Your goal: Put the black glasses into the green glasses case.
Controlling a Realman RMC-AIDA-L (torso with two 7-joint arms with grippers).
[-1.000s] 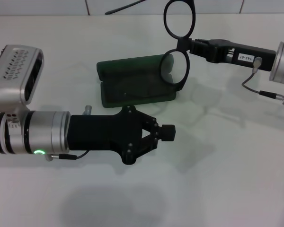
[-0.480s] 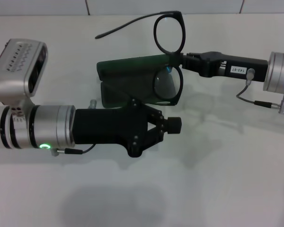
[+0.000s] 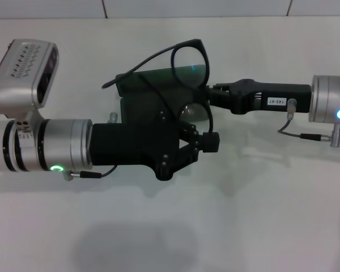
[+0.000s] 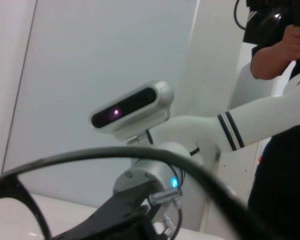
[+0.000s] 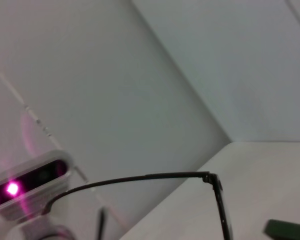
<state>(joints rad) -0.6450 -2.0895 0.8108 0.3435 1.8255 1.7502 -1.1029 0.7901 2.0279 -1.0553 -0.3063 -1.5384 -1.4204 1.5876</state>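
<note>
From the head camera, our right gripper (image 3: 211, 90) pinches the bridge of the black glasses (image 3: 188, 61) and holds them tilted above the open green glasses case (image 3: 140, 90), temples trailing toward the robot's left over the lid. Our left gripper (image 3: 209, 142), fingers closed on nothing, hangs in front of the case and hides much of its tray. We judge the lenses must be levelled and the temples folded or tucked before lowering, so nothing catches the rim. From the left wrist camera, a temple arm (image 4: 140, 155) sweeps close across the lens with the right arm's wrist camera (image 4: 131, 106) behind it. From the right wrist camera, we see frame edge and hinge (image 5: 210, 177), the left arm's wrist camera and a corner of the green case.
</note>
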